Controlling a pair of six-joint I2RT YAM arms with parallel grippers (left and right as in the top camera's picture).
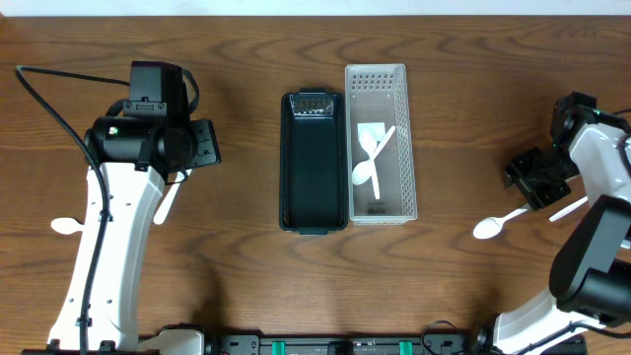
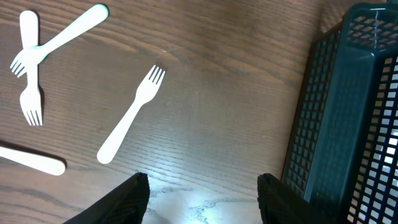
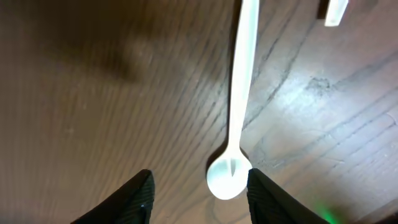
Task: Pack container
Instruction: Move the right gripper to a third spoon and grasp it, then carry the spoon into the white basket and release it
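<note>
A: What about the left hand [image 2: 204, 202]?
B: Partly open, holding nothing. A white fork [image 2: 130, 115] lies on the table [image 2: 224, 93] ahead of it, a little to the left, and two crossed forks [image 2: 30, 65] lie farther left. The black basket [image 2: 323, 124] stands just to its right.
A: And the right hand [image 3: 200, 198]?
B: Open too, and empty. A white spoon [image 3: 239, 93] lies flat with its bowl below the fingertips, not touching them.
A: The white basket [image 1: 377, 81]?
B: Against the black basket, on the side away from the left hand, with spoons [image 1: 363, 176] inside.
</note>
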